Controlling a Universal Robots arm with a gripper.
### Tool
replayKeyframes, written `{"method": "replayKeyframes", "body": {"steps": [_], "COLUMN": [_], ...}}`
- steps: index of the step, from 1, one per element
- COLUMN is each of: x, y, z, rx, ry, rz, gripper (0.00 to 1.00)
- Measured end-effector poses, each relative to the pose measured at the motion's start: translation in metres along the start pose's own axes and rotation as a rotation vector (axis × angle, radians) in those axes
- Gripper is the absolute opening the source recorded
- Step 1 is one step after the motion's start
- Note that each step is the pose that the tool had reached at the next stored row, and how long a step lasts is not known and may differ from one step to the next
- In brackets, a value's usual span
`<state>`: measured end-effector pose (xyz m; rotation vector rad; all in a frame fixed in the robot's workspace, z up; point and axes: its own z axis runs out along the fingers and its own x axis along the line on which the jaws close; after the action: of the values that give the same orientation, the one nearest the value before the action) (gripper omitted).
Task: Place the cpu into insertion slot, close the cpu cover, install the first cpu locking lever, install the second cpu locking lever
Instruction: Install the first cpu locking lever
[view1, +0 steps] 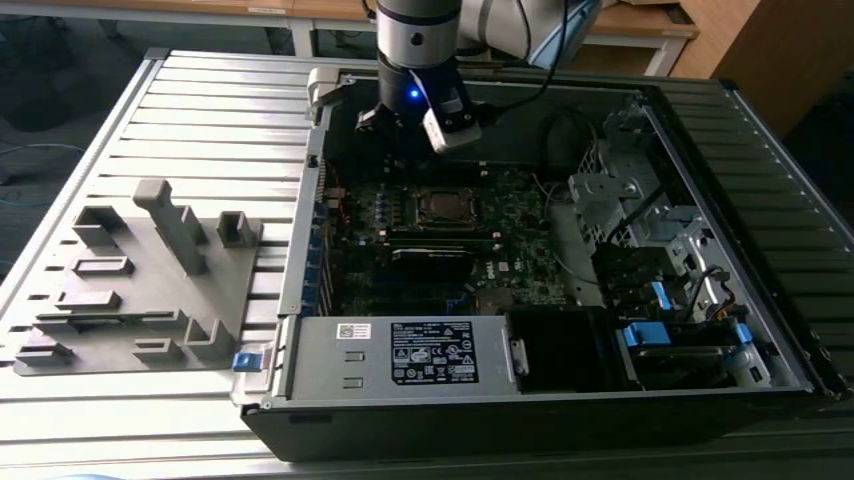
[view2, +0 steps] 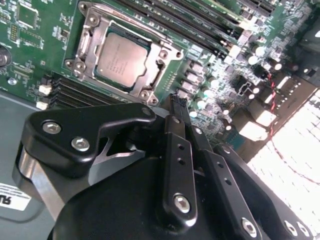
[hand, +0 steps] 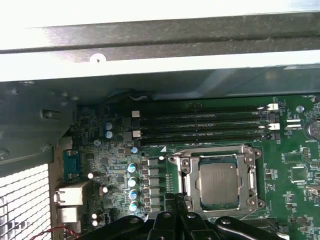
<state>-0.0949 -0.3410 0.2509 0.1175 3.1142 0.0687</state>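
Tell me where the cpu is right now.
In both wrist views the cpu lies in the insertion slot, framed by the silver cpu cover, beside the long memory slots; in the exterior view it is central in the open computer case.

A grey metal table (view1: 200, 100) with long ribbed slats across its top carries everything. An open black computer case (view1: 534, 425) lies on its side on the slats and takes up most of the surface. Just beside the case, on the exterior view's left, a flat grey plastic holder (view1: 147, 300) rests on the table, apart from the case wall, with upright posts and shallow pockets rising from its base. The slats run on behind the case and past it on the exterior view's right.
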Motion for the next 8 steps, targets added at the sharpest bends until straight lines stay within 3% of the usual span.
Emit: {"method": "replayKeyframes", "body": {"steps": [4, 8], "x": [0.0047, 0.0049], "y": [-0.0003, -0.0004], "z": [0.0004, 0.0003], "rx": [-0.0002, -0.0024], "ry": [-0.0002, 0.0003], "rz": [0.000, 0.000], "gripper": [0.11, 0.11]}}
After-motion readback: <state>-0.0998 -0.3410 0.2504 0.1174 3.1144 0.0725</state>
